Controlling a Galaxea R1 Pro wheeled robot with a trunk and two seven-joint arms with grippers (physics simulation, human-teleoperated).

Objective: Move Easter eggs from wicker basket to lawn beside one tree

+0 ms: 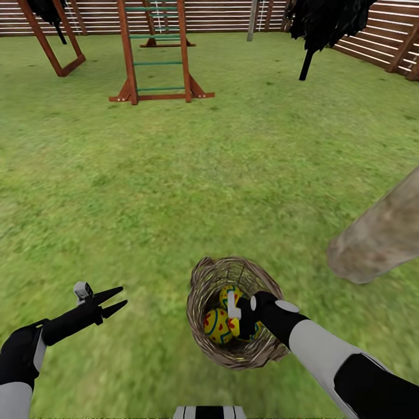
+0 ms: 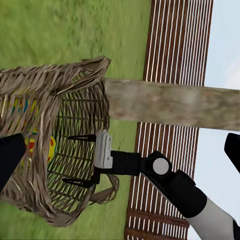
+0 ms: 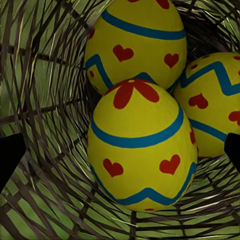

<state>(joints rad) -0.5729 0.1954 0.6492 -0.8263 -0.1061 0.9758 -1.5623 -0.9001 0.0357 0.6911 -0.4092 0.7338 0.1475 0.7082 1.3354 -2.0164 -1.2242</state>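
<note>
The wicker basket (image 1: pixel 203 302) stands on the lawn (image 1: pixel 174 192) just in front of me, with three yellow Easter eggs in it. In the right wrist view a front egg (image 3: pixel 140 150) lies in front of two others (image 3: pixel 137 40) (image 3: pixel 212 100). My right gripper (image 1: pixel 233 314) reaches down inside the basket, open, and its fingertips (image 3: pixel 10 155) flank the front egg without touching it. The left wrist view shows that gripper (image 2: pixel 80 160) with fingers spread inside the basket (image 2: pixel 75 85). My left gripper (image 1: pixel 119 297) hovers open and empty over grass left of the basket. The tree (image 1: pixel 378 235) rises close by on the right.
A wooden play set ladder (image 1: pixel 157 58) and a slanted frame (image 1: pixel 52 41) stand far ahead. A brown slatted fence (image 1: pixel 378 35) closes the yard, with a dark conifer (image 1: pixel 326 23) before it. Open grass lies between the basket and the trunk.
</note>
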